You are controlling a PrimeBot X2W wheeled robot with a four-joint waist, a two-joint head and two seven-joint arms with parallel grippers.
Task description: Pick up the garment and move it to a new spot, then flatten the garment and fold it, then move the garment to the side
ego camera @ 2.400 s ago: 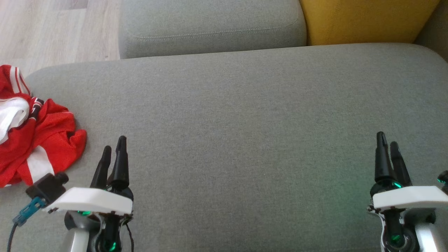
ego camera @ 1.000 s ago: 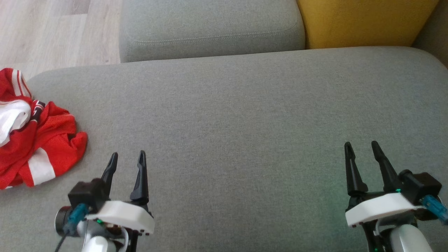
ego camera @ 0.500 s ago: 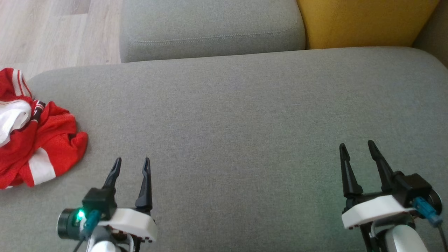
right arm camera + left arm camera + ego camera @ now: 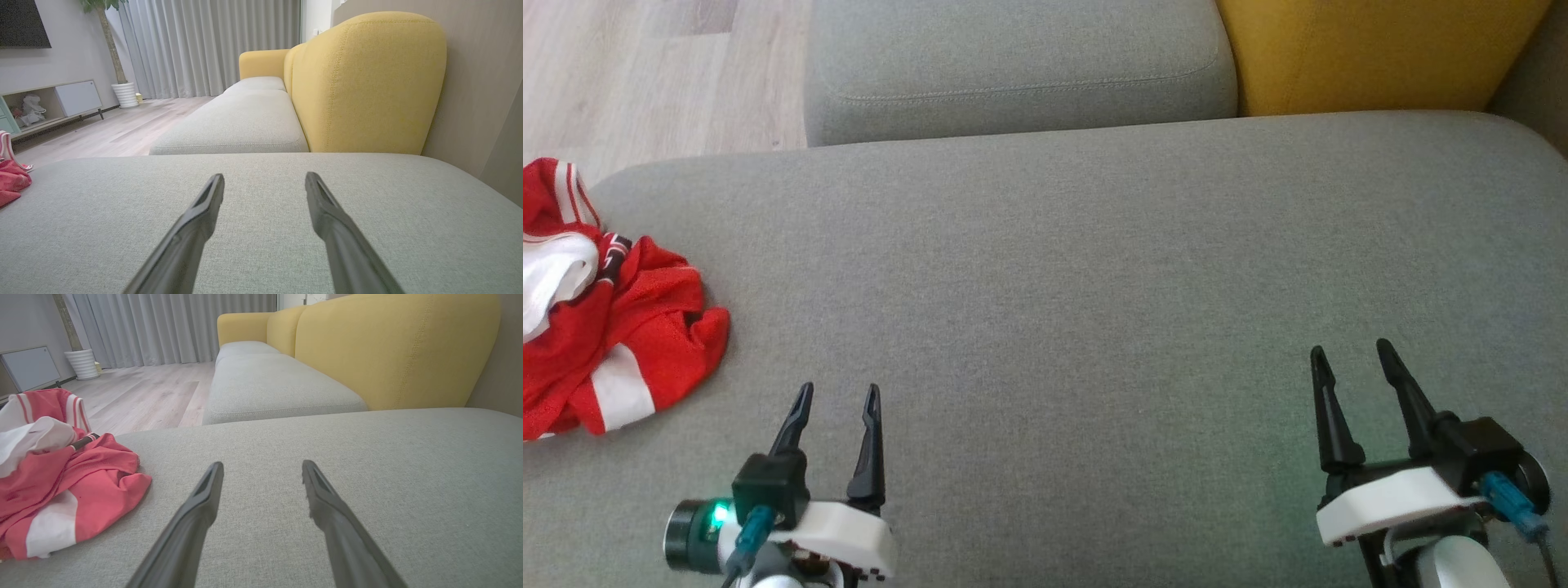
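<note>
My left tool (image 4: 839,387) and right tool (image 4: 1348,348) hover spread wide and empty over the grey sofa cushion (image 4: 1094,286); the crumpled red garment (image 4: 613,327) lies at its left edge, where a clumsy pinch could push it onto the floor (image 4: 645,65).

A wide grey seat cushion (image 4: 1094,269) lies in the foreground. Beyond its far edge sits a second grey cushion (image 4: 1013,65), with a yellow backrest (image 4: 1372,49) along the right side. Pale wood floor (image 4: 645,73) runs from the far left corner to grey curtains (image 4: 204,45), a white planter (image 4: 124,94) and a low cabinet (image 4: 61,102).
</note>
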